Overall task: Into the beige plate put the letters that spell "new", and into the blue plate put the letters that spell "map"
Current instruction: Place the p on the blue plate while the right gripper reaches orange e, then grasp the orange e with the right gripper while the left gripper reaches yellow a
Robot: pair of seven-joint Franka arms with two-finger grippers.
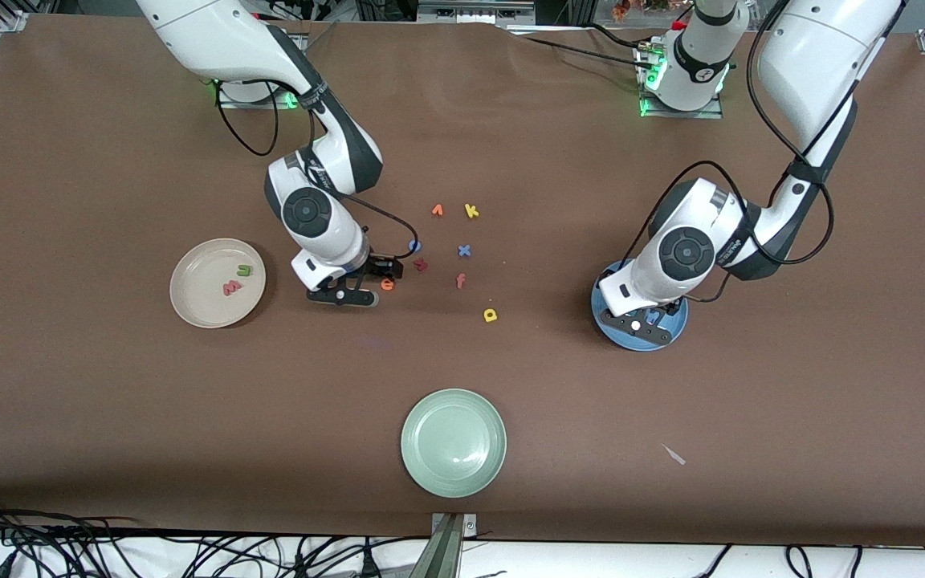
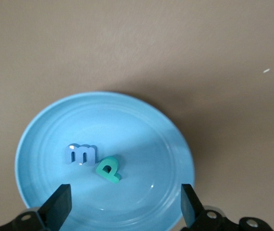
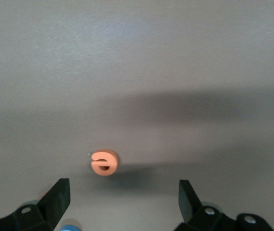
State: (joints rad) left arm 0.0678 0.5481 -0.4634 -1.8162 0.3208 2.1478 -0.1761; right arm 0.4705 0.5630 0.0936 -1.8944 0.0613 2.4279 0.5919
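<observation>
The blue m (image 2: 80,154) and teal p (image 2: 108,169) lie touching in the blue plate (image 2: 142,125), which sits toward the left arm's end of the table; the left gripper (image 2: 122,204) hangs over that plate with its fingers spread and nothing between them. The yellow a (image 1: 491,315) lies on the bare table near the middle. The green n (image 1: 243,270) and pinkish-red w (image 1: 232,287) rest in the beige plate (image 1: 193,309) toward the right arm's end. The orange e (image 3: 104,162) lies on the table beneath the right gripper (image 3: 122,202), whose fingers stand apart, empty.
</observation>
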